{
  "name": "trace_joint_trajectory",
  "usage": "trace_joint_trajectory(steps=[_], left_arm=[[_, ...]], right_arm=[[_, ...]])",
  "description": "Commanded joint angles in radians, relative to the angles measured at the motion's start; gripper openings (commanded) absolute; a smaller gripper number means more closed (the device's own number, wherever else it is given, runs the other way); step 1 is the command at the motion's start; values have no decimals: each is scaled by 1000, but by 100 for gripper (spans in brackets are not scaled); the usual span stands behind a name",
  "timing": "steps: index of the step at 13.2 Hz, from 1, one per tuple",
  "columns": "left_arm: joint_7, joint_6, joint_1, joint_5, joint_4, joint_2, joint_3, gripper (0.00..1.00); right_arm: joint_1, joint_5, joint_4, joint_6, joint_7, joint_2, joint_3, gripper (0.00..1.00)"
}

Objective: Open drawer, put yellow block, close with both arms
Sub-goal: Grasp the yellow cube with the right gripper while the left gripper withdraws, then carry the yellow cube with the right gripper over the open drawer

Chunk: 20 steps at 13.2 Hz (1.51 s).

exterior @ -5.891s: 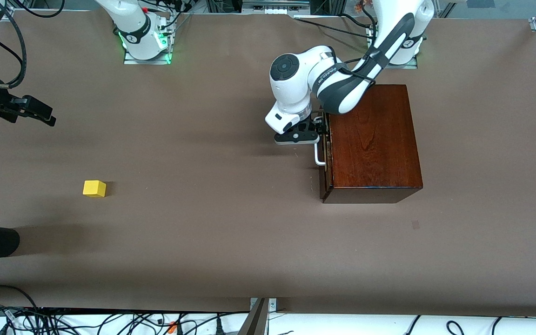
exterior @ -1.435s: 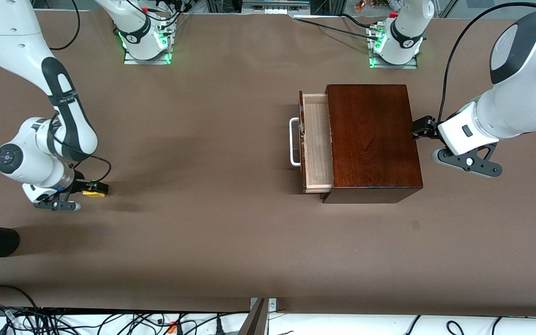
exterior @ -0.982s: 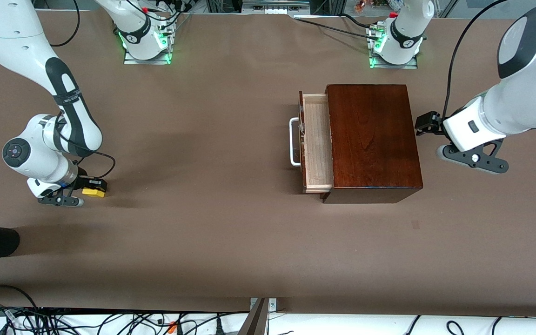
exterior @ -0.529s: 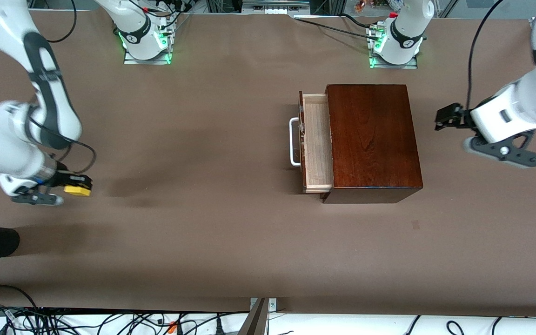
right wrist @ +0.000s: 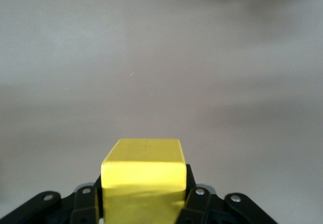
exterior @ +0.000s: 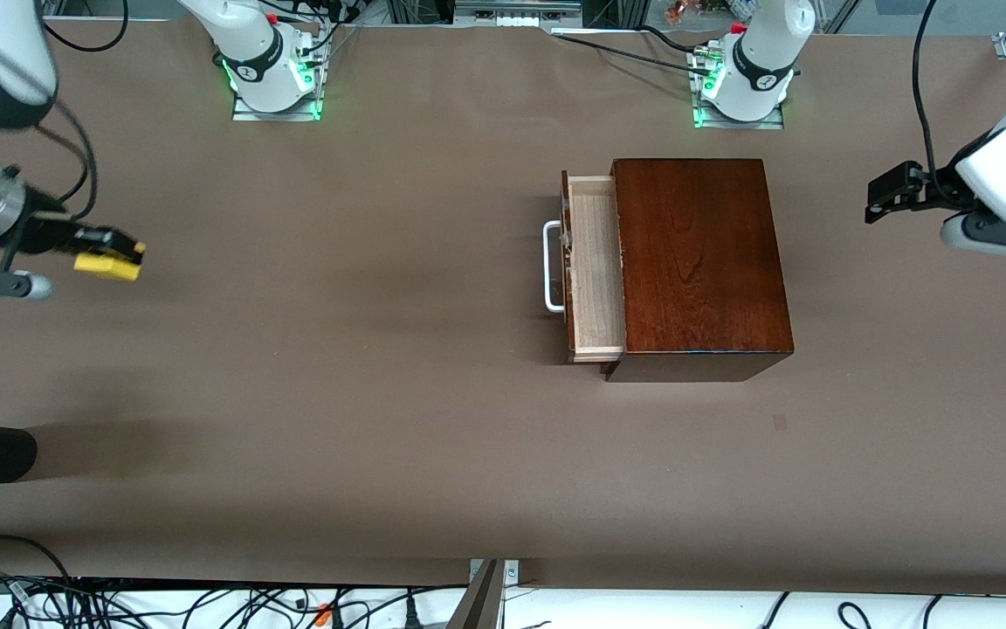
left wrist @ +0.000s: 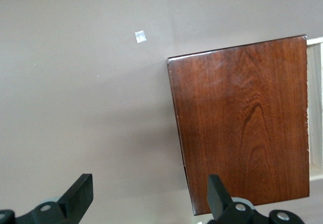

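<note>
Drawer [exterior: 595, 271] of the dark wooden box [exterior: 695, 262] stands pulled out toward the right arm's end of the table, so its pale inside shows from above and its white handle [exterior: 551, 266] faces that same end. The long axis of the drawer runs from the robots' side of the table toward the front camera, along the box front. The box hides how deep the drawer goes inside, and in the left wrist view only a thin pale strip of the drawer [left wrist: 315, 103] shows at the picture's edge beside the box top [left wrist: 242, 123]. The yellow block [exterior: 106, 265] is up in the air over the bare table [exterior: 337, 437] at the right arm's end, well apart from the drawer, clamped in the right gripper [exterior: 110, 258], whose fingers press on its two sides. In the right wrist view the block [right wrist: 143, 176] sits between the gripper's fingers, and the lower part of the block is cut off. The right arm itself is mostly out of the front picture and looks smeared. The left gripper [exterior: 892, 192] hangs over the table at the left arm's end, near the box but not touching, and its fingers [left wrist: 78, 196] stand wide apart with nothing between them.
</note>
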Motion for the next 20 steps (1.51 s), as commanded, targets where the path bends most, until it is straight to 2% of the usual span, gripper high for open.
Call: trace_joint_trajectory(steps=[1, 3, 4, 8, 10, 12, 14, 18, 20], left_arm=[[-27, 53, -35, -8, -90, -71, 39, 100], [-27, 50, -35, -6, -88, -66, 28, 100], [-27, 50, -34, -6, -88, -63, 25, 100], [-20, 47, -23, -6, -79, -51, 26, 100], [-21, 47, -23, -6, -75, -49, 26, 100], [-20, 47, -23, -6, -75, -48, 26, 100], [-18, 39, -23, -8, -75, -48, 26, 100], [-18, 35, -23, -6, -73, -48, 26, 100], [-18, 36, -23, -8, -73, -48, 26, 100]], right_arm=[[-1, 12, 94, -76, 374, 32, 168, 0], [31, 10, 155, -64, 706, 68, 303, 0], [71, 9, 193, -59, 890, 107, 345, 0], [348, 1, 390, 74, 1560, 317, 353, 0], [448, -17, 489, 108, 1740, 412, 348, 0], [536, -83, 577, 137, 1895, 499, 347, 0], [625, -143, 614, 186, 2032, 564, 319, 0], [790, -146, 660, 286, 2190, 661, 169, 0], [840, -146, 666, 327, 2217, 698, 123, 0]])
